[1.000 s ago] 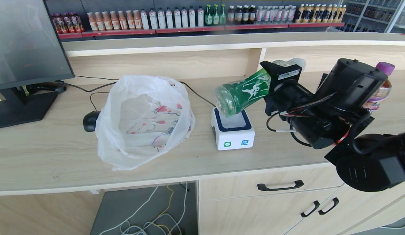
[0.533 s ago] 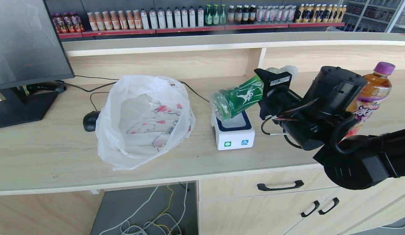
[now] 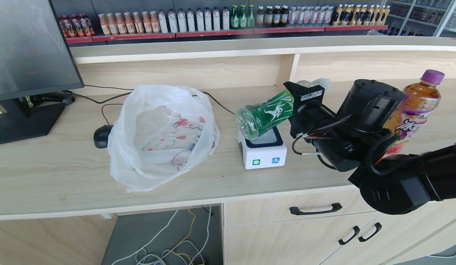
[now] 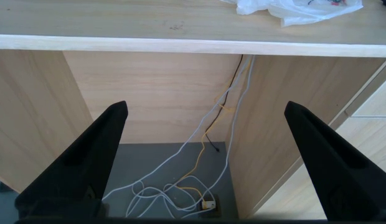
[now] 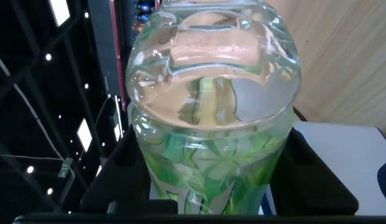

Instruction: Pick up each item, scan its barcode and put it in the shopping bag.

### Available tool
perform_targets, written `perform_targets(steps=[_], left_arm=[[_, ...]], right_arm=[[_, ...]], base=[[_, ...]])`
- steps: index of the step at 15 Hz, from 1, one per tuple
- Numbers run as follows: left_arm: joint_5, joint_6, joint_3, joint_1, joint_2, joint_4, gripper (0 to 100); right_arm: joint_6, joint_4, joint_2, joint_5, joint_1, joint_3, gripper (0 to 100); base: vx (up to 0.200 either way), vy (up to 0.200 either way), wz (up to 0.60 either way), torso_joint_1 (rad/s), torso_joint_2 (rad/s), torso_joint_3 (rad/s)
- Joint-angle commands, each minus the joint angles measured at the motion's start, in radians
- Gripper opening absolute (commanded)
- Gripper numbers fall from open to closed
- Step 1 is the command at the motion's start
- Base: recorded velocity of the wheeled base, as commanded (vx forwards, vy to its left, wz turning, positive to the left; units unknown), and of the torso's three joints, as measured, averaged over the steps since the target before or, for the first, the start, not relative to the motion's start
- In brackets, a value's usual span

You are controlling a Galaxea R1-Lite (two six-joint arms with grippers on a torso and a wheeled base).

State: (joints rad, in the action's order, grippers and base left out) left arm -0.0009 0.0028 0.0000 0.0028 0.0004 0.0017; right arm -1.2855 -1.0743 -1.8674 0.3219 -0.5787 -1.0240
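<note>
On the far left of the wooden counter, well left of the scanner, stands a dark monitor. Closer to the scanner is a black mouse. Just left of the scanner sits the white plastic shopping bag, slumped with its mouth open.

The left gripper hangs lower than the scanner and to its left. It sits under the counter's front edge with its fingers spread wide and nothing between them.

The scanner is a small white box with a dark-rimmed window on top. Directly above that window hovers the green bottle. Its long axis is tilted: the base points left and down over the scanner, and the cap end rises up and to the right.

The right gripper, right of the scanner, is clamped around the bottle's upper part near the shoulder.

The bottle looks like smooth, clear plastic holding liquid. It is probably fairly heavy, slick at the label and slightly squeezable. With the hold so near the cap end, most of the weight hangs out beyond the fingers, so it could droop or slip. A grip nearer the middle would likely be steadier.

Far right of the scanner stands an orange drink bottle with a purple cap, upright.
</note>
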Motion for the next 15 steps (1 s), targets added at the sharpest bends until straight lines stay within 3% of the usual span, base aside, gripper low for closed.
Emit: perform_targets(steps=[1,15], left_arm=[[0.001,0.000,0.000,0.000,0.000,0.000,100],[0.001,0.000,0.000,0.000,0.000,0.000,100]], right_arm=[[0.000,-0.001,-0.004,0.000,0.000,0.001,0],[-0.051,0.002,-0.013,0.002,0.016,-0.039,0]], base=[[0.000,0.000,0.00,0.000,0.00,0.000],[0.000,0.000,0.00,0.000,0.00,0.000]])
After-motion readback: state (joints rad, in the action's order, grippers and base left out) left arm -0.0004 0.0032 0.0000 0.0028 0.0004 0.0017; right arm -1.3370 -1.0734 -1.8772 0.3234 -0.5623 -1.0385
